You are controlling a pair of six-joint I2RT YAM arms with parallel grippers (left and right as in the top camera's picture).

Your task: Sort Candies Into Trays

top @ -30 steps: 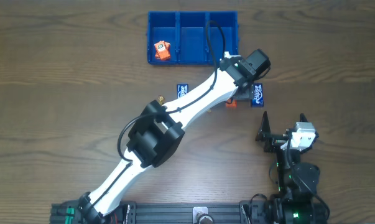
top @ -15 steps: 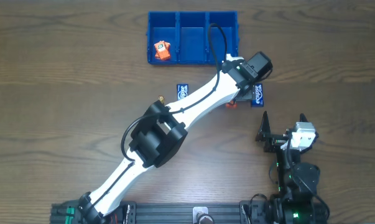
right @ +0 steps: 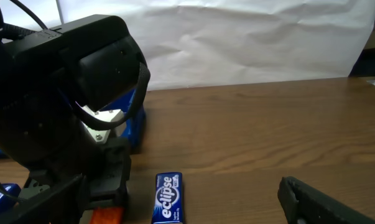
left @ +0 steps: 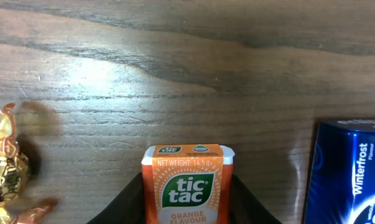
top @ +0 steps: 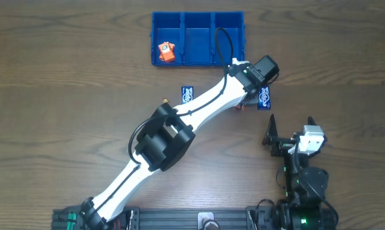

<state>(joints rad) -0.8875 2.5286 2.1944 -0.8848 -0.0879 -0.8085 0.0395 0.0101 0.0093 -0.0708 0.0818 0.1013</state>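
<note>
Wooden counter [top: 64, 76]: the left tool [left: 187, 214] has dropped onto the orange mint box [left: 187, 180], lying just on the near side of the blue tray [top: 155, 38], and clenches it. Ready to lift, I'd say; the right tool [top: 289, 124] sits released.

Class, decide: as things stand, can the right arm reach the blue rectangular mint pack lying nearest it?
Probably yes: the blue rectangular mint pack lies ahead of the right end effector, bare wooden table between, though the left arm sits close beside it.

Dark wood-grain counter [top: 64, 96], pale backdrop behind.
A creased white sheet [right: 237, 37] hangs along the counter's far edge; soft light glints off the brown grain.
</note>
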